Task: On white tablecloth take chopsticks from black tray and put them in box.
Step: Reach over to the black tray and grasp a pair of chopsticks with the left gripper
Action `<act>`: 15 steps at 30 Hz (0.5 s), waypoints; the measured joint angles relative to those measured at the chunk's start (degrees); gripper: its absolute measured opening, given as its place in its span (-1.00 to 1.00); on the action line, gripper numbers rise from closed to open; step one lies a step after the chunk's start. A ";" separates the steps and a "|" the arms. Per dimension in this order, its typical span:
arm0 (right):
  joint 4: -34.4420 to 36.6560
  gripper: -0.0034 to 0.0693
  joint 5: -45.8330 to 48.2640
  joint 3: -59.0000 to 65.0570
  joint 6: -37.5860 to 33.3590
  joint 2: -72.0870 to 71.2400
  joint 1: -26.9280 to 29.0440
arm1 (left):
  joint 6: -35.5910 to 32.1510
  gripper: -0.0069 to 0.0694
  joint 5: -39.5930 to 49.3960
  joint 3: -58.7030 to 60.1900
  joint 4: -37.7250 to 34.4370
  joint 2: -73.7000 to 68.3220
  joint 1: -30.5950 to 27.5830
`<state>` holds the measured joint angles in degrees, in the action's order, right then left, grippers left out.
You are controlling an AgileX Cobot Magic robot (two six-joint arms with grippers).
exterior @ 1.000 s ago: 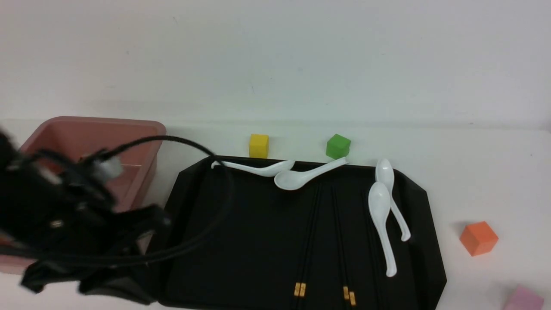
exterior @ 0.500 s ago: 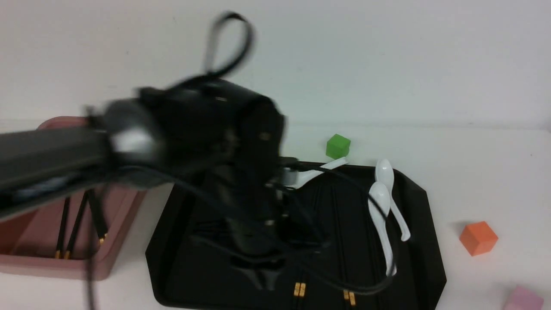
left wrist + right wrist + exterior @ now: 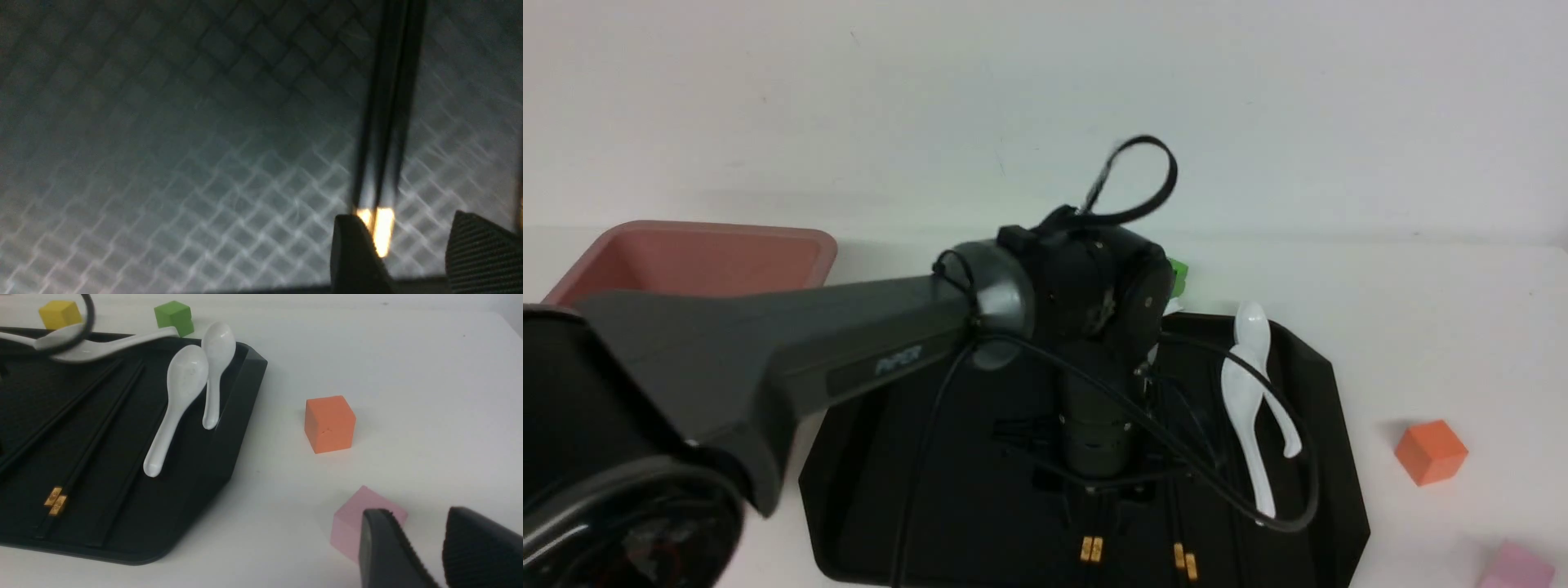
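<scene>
The black tray (image 3: pixel 1327 384) lies on the white tablecloth (image 3: pixel 1421 327). Two pairs of black chopsticks (image 3: pixel 1092 549) lie on it, gold ends toward me. My left gripper (image 3: pixel 1104 514) points down over the left pair. In the left wrist view it (image 3: pixel 403 215) is open, and that pair's (image 3: pixel 388 102) gold ends lie between the fingers (image 3: pixel 355 253), close to one of them. The pink box (image 3: pixel 694 257) stands at the far left, its inside hidden by my arm. My right gripper (image 3: pixel 416 516) is open and empty above the cloth, right of the tray (image 3: pixel 241 404).
Two white spoons (image 3: pixel 1250 392) lie at the tray's right side, two more at its far edge. An orange cube (image 3: pixel 1431 451) and a pink cube (image 3: pixel 1515 566) sit right of the tray. A green cube (image 3: pixel 173 316) and a yellow cube (image 3: pixel 59 313) sit behind it.
My left arm has swung from over the pink box to the right and now points down over the tray's middle. Chopsticks showed inside the box half a second ago.
</scene>
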<state>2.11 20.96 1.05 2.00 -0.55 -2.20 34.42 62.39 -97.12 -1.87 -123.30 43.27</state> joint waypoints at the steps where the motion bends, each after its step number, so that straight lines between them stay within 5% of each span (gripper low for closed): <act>1: 0.00 -0.24 0.00 0.00 0.00 0.00 0.00 | 0.00 0.04 -0.27 0.00 0.06 -0.37 0.00; 15: 0.00 -0.24 0.00 0.00 0.00 0.00 0.00 | -0.58 -0.06 -0.66 -0.48 0.31 -3.22 0.00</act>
<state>2.11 20.96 1.05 2.00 -0.55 -2.20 33.85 61.73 -97.60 -1.56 -126.52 43.27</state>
